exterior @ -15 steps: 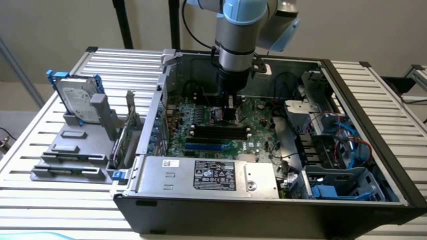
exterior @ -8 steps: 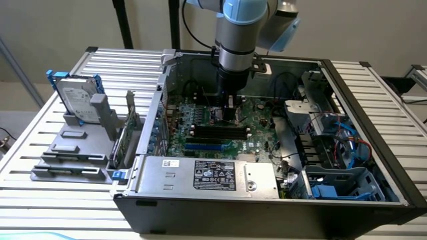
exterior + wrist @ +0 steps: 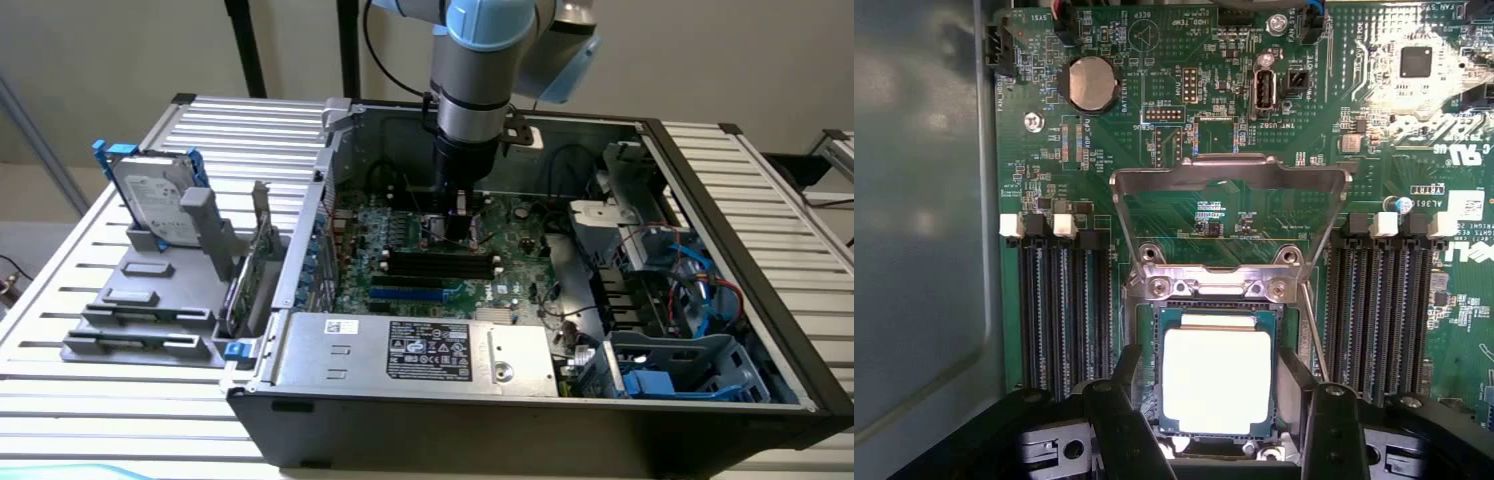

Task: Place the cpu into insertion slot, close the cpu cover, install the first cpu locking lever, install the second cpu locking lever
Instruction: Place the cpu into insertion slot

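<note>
Within the insertion slot (image 3: 1216, 312), the cpu (image 3: 1216, 380) lies seated. Jaws stand open astride it. The cpu cover (image 3: 1229, 175) stands raised, with both locking steps pending.

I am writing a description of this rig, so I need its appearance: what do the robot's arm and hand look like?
The arm is a round grey metal tube with light blue caps on its joints. A thin black cable runs beside it. The hand is dark and narrow, and its two fingers are black, thick and matte.
</note>
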Motion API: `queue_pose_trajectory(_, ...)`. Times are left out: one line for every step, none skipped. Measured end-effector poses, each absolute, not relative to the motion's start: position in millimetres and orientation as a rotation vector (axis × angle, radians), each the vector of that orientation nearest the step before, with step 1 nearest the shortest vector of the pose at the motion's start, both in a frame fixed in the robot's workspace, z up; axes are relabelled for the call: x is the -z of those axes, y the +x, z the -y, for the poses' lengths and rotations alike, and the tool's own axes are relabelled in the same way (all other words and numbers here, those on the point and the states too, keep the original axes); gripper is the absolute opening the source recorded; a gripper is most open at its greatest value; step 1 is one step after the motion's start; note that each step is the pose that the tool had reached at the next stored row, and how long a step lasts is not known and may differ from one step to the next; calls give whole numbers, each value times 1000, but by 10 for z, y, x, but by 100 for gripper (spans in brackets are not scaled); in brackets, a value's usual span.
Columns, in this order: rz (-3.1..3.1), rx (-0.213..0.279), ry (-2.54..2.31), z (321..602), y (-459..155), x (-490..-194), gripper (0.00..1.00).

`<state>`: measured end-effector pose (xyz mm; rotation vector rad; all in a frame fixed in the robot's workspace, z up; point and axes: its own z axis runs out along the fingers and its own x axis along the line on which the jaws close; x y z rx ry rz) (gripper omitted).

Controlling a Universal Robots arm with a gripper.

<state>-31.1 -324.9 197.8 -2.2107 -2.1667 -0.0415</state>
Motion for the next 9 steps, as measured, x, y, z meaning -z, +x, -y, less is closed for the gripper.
queue_pose_trajectory(2167, 42, -2211, 3249, -311, -1978, 62)
queue_pose_trajectory(2167, 42, -2211, 3248, -311, -1978, 62)
queue_pose_trajectory(2167, 42, -2211, 3248, -311, -1978, 62)
queue_pose_trajectory(2167, 42, -2210, 3248, -311, -1978, 62)
queue_pose_trajectory(2166, 42, -2210, 3248, -311, -1979, 62)
queue_pose_trajectory(2166, 42, -2210, 3249, -311, -1983, 62)
queue_pose_trajectory(2166, 42, -2210, 3249, -311, -1987, 62)
queue_pose_trajectory(2166, 42, -2210, 3250, -311, -1993, 62)
queue_pose_trajectory(2166, 42, -2210, 3250, -311, -1998, 62)
